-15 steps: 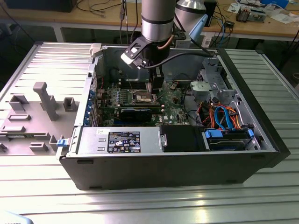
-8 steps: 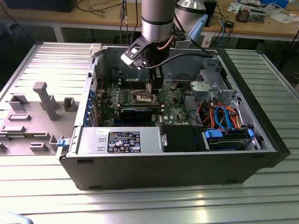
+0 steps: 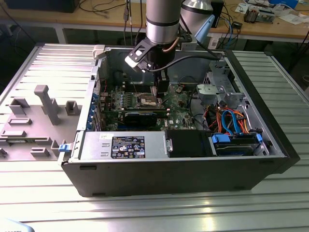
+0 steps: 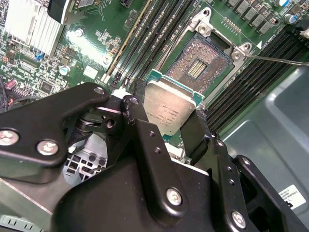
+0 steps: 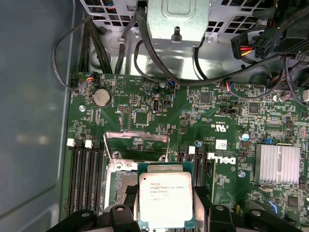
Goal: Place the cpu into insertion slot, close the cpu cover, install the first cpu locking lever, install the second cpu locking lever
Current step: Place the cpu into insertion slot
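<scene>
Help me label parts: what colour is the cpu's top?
The cpu top is dull silver-grey, clearest in the first wrist view.

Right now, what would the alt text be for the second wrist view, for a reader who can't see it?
A black end effector grips a flat square silver-grey metal cpu chip by its edges, held close to the open square silver-rimmed insertion slot on a green motherboard, not yet seated. Long black memory slots run along both sides of the slot.
</scene>
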Robot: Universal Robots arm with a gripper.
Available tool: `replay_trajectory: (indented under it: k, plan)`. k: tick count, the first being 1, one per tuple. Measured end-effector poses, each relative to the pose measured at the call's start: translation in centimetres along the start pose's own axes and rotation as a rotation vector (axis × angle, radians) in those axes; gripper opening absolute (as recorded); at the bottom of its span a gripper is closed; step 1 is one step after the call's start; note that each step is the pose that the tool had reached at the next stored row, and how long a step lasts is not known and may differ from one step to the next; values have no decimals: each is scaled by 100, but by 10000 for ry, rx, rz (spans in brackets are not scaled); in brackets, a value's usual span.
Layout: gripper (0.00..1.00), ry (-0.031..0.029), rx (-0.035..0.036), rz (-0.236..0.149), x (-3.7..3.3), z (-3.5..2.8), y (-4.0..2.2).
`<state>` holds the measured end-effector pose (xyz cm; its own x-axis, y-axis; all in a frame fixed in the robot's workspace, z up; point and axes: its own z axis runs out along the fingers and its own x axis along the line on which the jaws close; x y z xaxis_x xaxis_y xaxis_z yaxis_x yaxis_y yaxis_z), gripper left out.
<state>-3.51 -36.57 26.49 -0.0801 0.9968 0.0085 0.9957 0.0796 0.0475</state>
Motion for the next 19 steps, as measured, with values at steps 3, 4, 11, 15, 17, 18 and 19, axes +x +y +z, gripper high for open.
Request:
replay_trajectory:
  k: [3,4,11,15,17,18,19]
  plan:
    - [54,-1,1,0,0,4,0]
    - [54,-1,0,0,0,6,0]
    - [54,0,0,0,0,17,-1]
    - [54,-1,1,0,0,23,-1]
    - [54,0,0,1,0,27,-1]
    - [54,-1,1,0,0,27,-1]
    - [54,0,0,0,0,30,-1]
